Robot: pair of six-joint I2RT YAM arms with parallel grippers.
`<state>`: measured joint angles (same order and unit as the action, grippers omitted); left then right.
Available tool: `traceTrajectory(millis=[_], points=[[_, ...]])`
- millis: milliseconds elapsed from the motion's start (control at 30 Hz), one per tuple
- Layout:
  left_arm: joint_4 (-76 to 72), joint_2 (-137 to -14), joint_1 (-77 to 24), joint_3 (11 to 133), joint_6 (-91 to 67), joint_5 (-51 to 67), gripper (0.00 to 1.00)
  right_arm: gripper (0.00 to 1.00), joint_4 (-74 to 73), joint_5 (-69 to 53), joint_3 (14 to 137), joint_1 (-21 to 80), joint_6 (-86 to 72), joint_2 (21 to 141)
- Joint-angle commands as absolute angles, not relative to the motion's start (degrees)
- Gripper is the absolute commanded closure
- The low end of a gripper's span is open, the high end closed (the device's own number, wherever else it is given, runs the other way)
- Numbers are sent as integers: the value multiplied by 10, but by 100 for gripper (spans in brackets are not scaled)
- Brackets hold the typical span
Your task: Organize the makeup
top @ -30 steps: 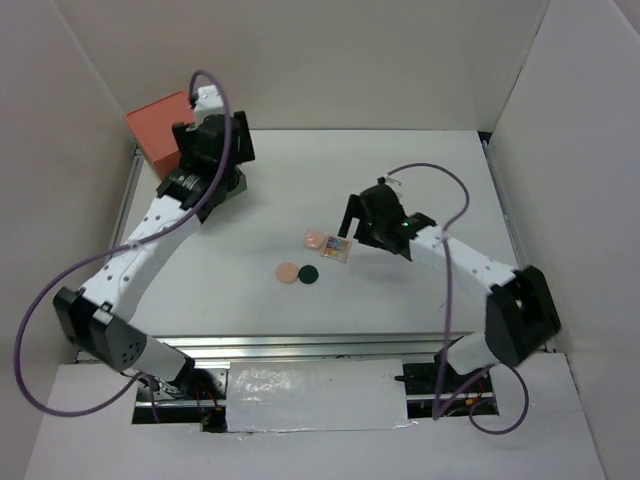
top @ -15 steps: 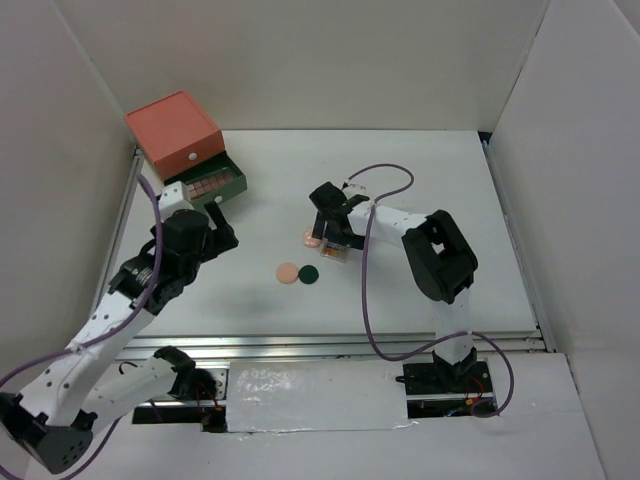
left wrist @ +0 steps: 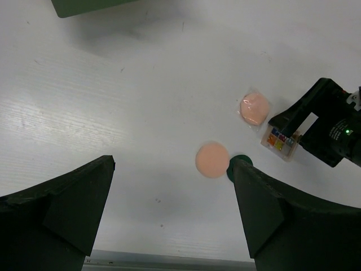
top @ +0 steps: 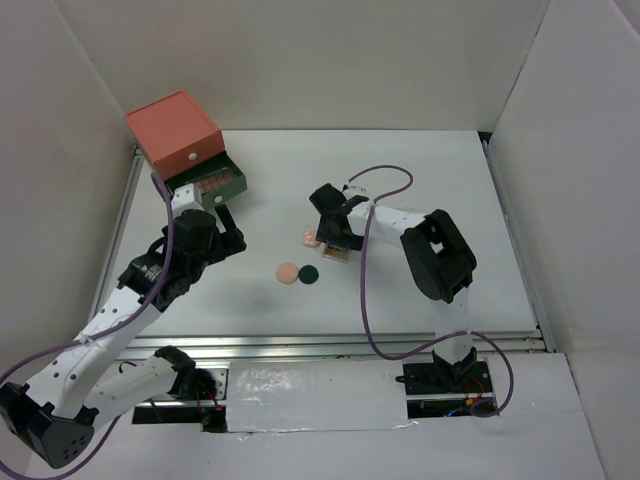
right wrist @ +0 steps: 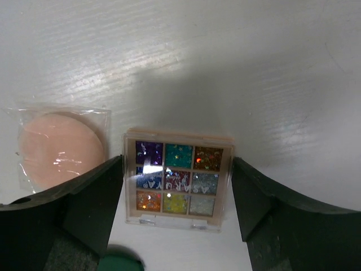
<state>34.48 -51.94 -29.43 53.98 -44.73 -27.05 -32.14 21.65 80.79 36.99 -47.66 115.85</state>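
Observation:
The square multicolour palette (right wrist: 176, 179) lies on the table between the fingers of my right gripper (right wrist: 177, 169). The gripper is open and its jaws stand close on either side of the palette. In the top view the right gripper (top: 333, 238) covers most of the palette (top: 337, 253). The wrapped pink disc (right wrist: 61, 149) lies just left of it. The peach disc (top: 288, 272) and dark-green disc (top: 310, 272) lie side by side nearer me. My left gripper (top: 218, 226) is open and empty above bare table, left of the discs. Brown palettes (top: 208, 185) lie in the open green drawer.
The red drawer chest (top: 172, 128) stands at the back left, its green drawer (top: 236, 185) pulled out toward the table's middle. White walls close in the back and both sides. The right arm's purple cable (top: 380, 172) loops above the table.
My left gripper has left the drawer chest and come over the table near the discs, and the green drawer stands open. My right gripper has come down around the multicolour palette.

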Motion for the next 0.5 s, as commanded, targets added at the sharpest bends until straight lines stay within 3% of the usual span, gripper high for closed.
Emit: traceTrajectory(millis=[0,167,267,467], points=[[328,-505,-297,550,-436,-265,1,23,-352,217,809,372,-463,1169],[317,-480,-297,535,-435,-263,1,53,-320,188,775,373,-456,1144],[277,-468,-297,510,-418,-224,1,58,-297,180,755,373,-468,1106],[81,-470,-297,427,-403,1,1,60,-274,202,744,374,-511,1008]])
